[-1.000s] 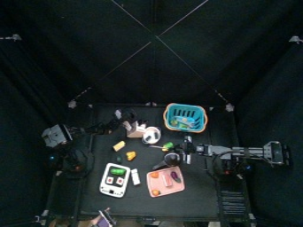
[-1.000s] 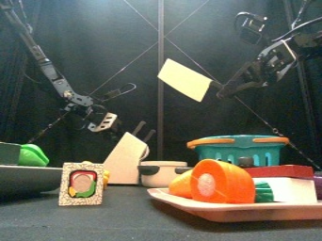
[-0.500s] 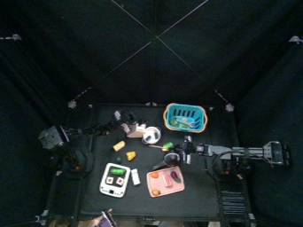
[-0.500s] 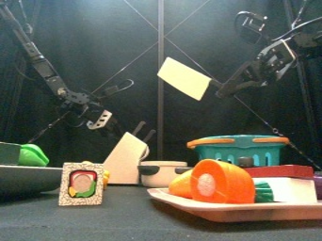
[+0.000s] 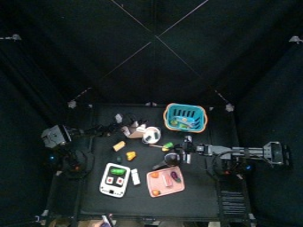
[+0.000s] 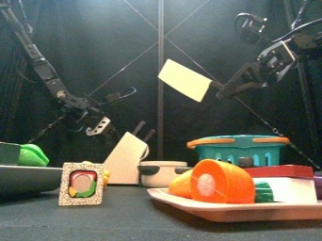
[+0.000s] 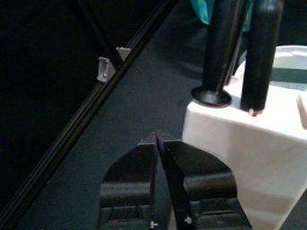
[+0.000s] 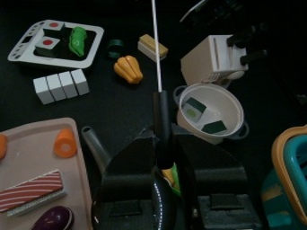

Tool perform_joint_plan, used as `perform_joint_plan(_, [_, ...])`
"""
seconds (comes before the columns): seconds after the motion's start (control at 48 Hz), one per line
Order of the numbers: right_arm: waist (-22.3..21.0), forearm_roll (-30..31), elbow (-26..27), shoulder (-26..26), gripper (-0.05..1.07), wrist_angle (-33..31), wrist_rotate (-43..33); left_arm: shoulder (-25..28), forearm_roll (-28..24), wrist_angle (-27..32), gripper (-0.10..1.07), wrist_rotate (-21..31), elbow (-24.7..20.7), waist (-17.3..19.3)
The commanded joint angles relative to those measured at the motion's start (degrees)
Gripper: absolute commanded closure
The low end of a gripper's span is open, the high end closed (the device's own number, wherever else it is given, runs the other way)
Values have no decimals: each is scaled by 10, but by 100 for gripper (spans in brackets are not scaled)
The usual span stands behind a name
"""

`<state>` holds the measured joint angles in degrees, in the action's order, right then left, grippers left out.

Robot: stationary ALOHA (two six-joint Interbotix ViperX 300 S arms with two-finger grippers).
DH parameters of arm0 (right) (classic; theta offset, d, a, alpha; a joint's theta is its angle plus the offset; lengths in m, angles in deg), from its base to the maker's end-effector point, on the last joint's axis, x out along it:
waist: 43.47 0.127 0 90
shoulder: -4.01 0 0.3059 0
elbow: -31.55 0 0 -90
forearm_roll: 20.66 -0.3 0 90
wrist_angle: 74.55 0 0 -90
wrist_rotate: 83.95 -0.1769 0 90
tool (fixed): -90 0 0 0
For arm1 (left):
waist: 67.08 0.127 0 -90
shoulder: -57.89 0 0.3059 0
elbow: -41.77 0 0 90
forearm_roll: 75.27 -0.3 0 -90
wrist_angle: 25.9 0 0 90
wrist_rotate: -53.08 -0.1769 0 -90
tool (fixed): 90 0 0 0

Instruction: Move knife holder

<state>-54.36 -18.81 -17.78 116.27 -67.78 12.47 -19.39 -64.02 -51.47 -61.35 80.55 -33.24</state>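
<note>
At the left of the table [image 6: 38, 224], the left gripper [image 6: 98, 120] hangs above the surface with its 2 jaws partway apart and nothing between them. It points down and to the right, toward the knife holder [image 6: 124, 158].

That is the relation the coming move turns on. From the front, the holder lies to the right of this gripper and lower, near it but not touching. The wrist camera on that arm looks almost straight at the block, though the block sits off to 1 side of the jaws' line rather than square between them.

The holder stands on the table left of centre, just beside a small white pot [image 6: 161, 172]. It is a pale wedge, taller than it is wide, with 1 slanted face. 2 black handles [image 7: 228, 54] stick up from its top. I would judge that the jaws must come down clear of those handles and close across the block's narrow width.

Further right and well above everything, the right gripper [image 6: 224, 89] is clamped on the black handle of a toy knife with a cream blade [image 6: 185, 80]. The left arm is plainly the nearer and the free one.
</note>
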Motion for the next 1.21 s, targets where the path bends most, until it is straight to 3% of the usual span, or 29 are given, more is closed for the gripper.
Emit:
perform_joint_plan(0.0, [-2, -2, 5, 4, 61, 8, -1, -3, 7, 4, 47, 0, -3, -2])
perform_joint_plan(0.771, [-9, -3, 4, 3, 61, 9, -3, 18, 11, 44, 47, 0, 2, -16])
perform_joint_plan(1.188, [-54, -17, -2, -10, 61, 9, -29, 16, 11, 45, 47, 0, 4, -44])
